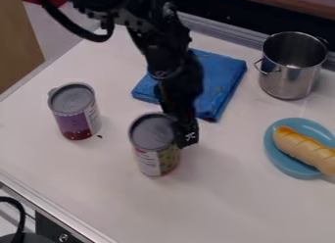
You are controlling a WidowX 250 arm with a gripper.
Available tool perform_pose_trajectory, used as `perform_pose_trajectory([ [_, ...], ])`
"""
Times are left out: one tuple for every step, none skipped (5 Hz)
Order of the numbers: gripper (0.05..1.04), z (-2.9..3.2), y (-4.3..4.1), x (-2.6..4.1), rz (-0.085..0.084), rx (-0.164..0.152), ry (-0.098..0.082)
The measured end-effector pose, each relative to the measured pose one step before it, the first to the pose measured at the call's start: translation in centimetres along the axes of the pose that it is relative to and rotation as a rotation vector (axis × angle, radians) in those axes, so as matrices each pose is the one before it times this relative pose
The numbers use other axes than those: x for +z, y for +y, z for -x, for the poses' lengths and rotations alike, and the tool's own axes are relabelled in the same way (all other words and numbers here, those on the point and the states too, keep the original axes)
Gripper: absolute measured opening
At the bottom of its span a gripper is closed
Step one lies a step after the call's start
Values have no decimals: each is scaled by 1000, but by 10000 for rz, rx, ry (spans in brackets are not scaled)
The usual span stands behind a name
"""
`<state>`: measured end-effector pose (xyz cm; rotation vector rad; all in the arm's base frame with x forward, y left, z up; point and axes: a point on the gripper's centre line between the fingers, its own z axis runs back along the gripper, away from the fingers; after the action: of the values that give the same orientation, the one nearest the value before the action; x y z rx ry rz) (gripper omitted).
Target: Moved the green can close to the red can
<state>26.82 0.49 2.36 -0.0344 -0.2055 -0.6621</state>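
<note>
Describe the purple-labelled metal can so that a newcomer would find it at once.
On the white tabletop, find the folded blue cloth. In the camera view, an upright metal can stands to its left, with a grey top. Its label is purple above and red at the bottom, whereas the neighbouring metal can has green and yellow on its label.

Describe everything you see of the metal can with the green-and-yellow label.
The can stands upright on the white table, its round grey top ringed by a rim. A pale panel sits beside the label's green-and-yellow part. The black gripper overlaps its right edge in view; contact is unclear.
</note>
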Motion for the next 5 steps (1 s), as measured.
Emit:
perform_pose_trajectory([
  [996,2072,589,306,-101,-371,230],
  [996,1977,395,24,-72,-157,104],
  [996,2265,530,241,121,-17,255],
  [996,2036,322,137,20,-223,126],
  [996,1450,301,154,-158,-138,116],
])
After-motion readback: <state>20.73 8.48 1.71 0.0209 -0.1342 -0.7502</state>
